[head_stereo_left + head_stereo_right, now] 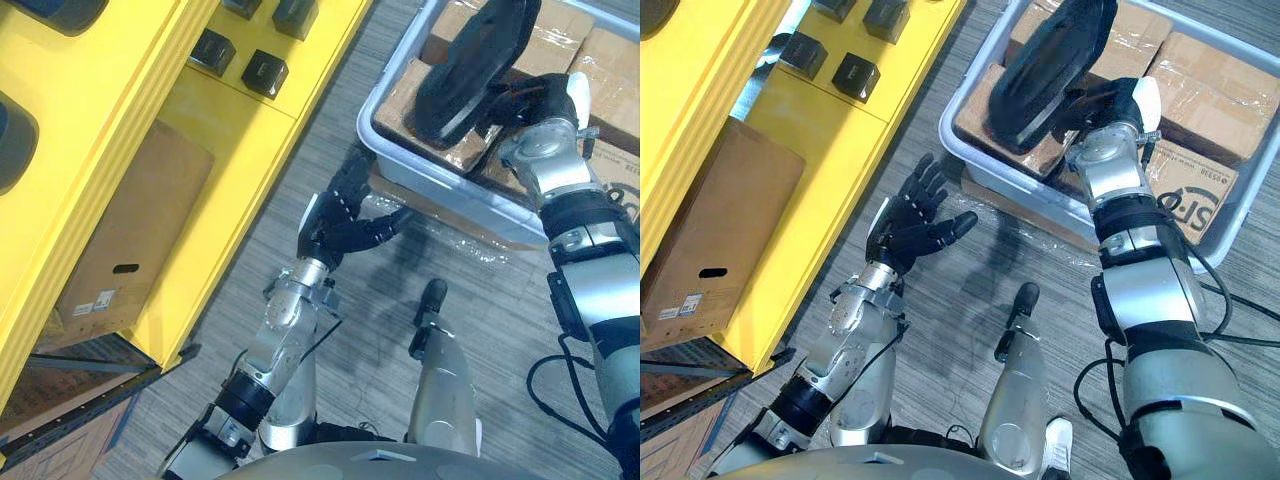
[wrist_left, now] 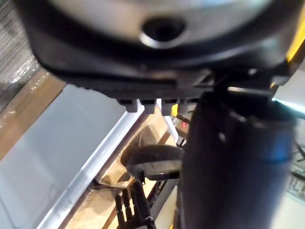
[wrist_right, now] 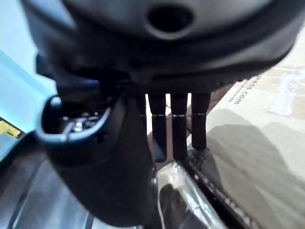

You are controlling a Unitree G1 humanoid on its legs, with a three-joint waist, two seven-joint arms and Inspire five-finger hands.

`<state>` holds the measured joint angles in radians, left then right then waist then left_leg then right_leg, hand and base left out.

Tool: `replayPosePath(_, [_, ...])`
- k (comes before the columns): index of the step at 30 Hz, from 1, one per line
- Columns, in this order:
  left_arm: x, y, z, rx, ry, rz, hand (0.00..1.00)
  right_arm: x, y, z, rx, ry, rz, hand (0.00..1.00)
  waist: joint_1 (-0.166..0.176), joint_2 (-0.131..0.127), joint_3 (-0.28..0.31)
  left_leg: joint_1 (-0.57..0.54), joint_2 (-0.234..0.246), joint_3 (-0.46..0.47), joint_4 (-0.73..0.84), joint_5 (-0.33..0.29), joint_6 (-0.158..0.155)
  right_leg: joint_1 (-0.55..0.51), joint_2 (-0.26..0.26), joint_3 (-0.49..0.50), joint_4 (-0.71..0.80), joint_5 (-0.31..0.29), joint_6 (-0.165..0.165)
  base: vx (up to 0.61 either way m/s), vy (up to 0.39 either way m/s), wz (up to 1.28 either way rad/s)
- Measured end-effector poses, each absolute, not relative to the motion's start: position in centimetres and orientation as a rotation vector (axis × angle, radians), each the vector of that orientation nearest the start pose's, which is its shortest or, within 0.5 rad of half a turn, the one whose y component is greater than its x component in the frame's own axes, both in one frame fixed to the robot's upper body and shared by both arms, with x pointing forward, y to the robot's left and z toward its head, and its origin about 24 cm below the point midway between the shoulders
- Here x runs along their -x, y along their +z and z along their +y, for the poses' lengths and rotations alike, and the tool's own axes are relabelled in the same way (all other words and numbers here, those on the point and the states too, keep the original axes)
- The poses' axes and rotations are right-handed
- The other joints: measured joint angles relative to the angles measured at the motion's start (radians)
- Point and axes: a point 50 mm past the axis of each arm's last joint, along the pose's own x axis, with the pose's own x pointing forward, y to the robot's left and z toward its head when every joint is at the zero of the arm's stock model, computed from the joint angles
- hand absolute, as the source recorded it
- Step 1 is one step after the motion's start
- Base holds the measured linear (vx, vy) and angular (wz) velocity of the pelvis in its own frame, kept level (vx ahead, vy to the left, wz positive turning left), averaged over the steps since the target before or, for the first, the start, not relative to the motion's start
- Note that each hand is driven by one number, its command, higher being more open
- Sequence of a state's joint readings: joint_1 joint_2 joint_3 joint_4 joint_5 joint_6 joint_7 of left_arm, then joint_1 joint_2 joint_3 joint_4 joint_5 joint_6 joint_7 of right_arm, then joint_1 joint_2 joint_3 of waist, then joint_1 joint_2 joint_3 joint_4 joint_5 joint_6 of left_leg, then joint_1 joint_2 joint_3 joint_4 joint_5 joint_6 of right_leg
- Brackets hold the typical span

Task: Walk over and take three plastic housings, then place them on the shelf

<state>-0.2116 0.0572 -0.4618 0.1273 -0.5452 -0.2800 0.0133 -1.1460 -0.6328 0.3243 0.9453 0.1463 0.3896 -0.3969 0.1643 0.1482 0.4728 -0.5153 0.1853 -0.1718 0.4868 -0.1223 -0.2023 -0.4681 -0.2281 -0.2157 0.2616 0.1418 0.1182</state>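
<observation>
Plastic housing [image 1: 1050, 60]: 1 dark, rounded shell at 1 o'clock in the head views, tilted up on end over the bin, its lower end down by the wrapped boxes
Right hand [image 1: 1105, 102]: at the housing's 4 o'clock edge, inside the bin's outline; white cover on the back of the hand
Right fingers [image 3: 178, 133]: half spread at the housing's rim, closing on it; the wrist view shows them reaching down onto a glossy dark surface
Left hand [image 1: 908, 225]: near the middle of the head views, palm facing the bin, above the floor, just off the bin's 8 o'clock corner and clear of it
Left fingers [image 1: 930, 185]: spread wide and nearly straight, thumb out to the side, holding nothing
Bin [image 1: 440, 185]: pale grey-blue tote at 1 o'clock, standing on film-wrapped cardboard
Cardboard boxes [image 1: 1200, 70]: film-wrapped, packed side by side inside the bin
Shelf [image 1: 230, 120]: yellow, running from 8 o'clock to 12 o'clock, well apart from the housing
Small black boxes [image 1: 264, 72]: several on the shelf's lower level at 11 o'clock
Brown carton [image 1: 130, 230]: lying on the shelf's lower level at 9 o'clock
Floor [image 1: 480, 320]: grey, streaked, between shelf and bin
</observation>
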Motion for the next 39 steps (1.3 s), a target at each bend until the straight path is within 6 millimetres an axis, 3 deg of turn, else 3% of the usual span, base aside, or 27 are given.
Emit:
replayPosePath(4, [-26.3, 7.5, 5.0, 0.471, -0.428, -0.177, 1.00, -40.2, 21.2, -27.1, 0.553, -0.559, 0.171, 0.00, 0.000, 0.000, -0.004, 0.000, 0.001, 0.000, 0.002, 0.001, -0.001, 0.000, 0.000, 0.000, 0.001, 0.000, 0.000, 0.00, 0.000, 0.00])
replayPosePath(13, [-25.6, 7.1, 5.6, 0.472, -0.422, -0.169, 1.00, -40.1, 21.1, -27.3, 0.570, -0.559, 0.199, 0.00, -0.001, -0.002, -0.004, 0.000, 0.005, -0.001, 0.030, 0.000, -0.001, 0.012, -0.004, -0.018, 0.015, -0.011, -0.004, 0.00, 0.000, 0.00])
replayPosePath(14, [-25.3, 6.8, 5.8, 0.468, -0.422, -0.161, 1.00, -40.0, 21.1, -27.5, 0.571, -0.565, 0.203, 1.00, -0.002, -0.004, -0.005, 0.000, 0.007, -0.002, 0.033, 0.000, -0.001, 0.016, -0.007, -0.034, 0.015, -0.011, -0.004, 0.00, 0.000, 0.00])
replayPosePath(20, [-24.3, 5.5, 6.3, 0.470, -0.403, -0.117, 1.00, -39.8, 22.0, -28.0, 0.542, -0.635, 0.137, 1.00, -0.003, -0.030, -0.009, 0.006, 0.014, -0.002, 0.035, 0.000, -0.002, 0.024, -0.008, -0.048, 0.014, -0.005, 0.003, 0.00, 0.000, 0.00])
replayPosePath(23, [-23.8, 5.0, 6.3, 0.473, -0.404, -0.095, 1.00, -39.7, 24.0, -27.6, 0.524, -0.690, -0.015, 1.00, -0.007, -0.038, -0.008, 0.022, 0.015, -0.001, 0.034, -0.001, -0.003, 0.040, -0.007, -0.049, 0.011, -0.004, 0.003, 0.00, 0.000, 0.00])
replayPosePath(26, [-23.6, 4.8, 6.3, 0.470, -0.407, -0.088, 1.00, -39.1, 28.3, -25.6, 0.527, -0.652, -0.330, 1.00, -0.014, -0.039, -0.007, 0.030, 0.017, 0.004, 0.028, 0.000, -0.003, 0.049, -0.003, -0.047, -0.008, 0.008, 0.003, 0.02, 0.000, -0.05])
replayPosePath(29, [-23.6, 4.7, 6.4, 0.440, -0.434, -0.085, 1.00, -38.1, 31.3, -22.4, 0.596, -0.556, -0.607, 1.00, -0.022, -0.039, -0.007, 0.062, 0.016, 0.011, 0.009, 0.001, -0.002, 0.081, -0.002, -0.046, -0.032, 0.016, 0.004, 0.03, 0.004, -0.01])
replayPosePath(31, [-23.6, 4.7, 6.6, 0.423, -0.443, -0.086, 1.00, -37.6, 32.1, -20.3, 0.662, -0.461, -0.723, 1.00, -0.026, -0.042, -0.007, 0.074, 0.014, 0.014, -0.005, 0.002, 0.001, 0.093, -0.001, -0.044, -0.047, 0.019, 0.007, 0.04, 0.003, -0.01])
replayPosePath(34, [-23.9, 4.6, 6.9, 0.395, -0.451, -0.083, 1.00, -37.7, 31.0, -17.8, 0.778, -0.285, -0.740, 1.00, -0.019, -0.044, -0.007, 0.090, 0.014, 0.014, -0.023, 0.003, 0.004, 0.107, 0.000, -0.046, -0.060, 0.021, 0.006, 0.05, -0.004, 0.03])
replayPosePath(39, [-24.3, 4.3, 7.1, 0.370, -0.452, -0.072, 1.00, -39.8, 25.2, -18.5, 0.803, -0.196, -0.431, 1.00, 0.010, -0.044, -0.006, 0.090, 0.010, 0.003, -0.039, 0.013, -0.002, 0.115, 0.000, -0.055, -0.070, 0.025, 0.002, 0.06, -0.010, 0.08])
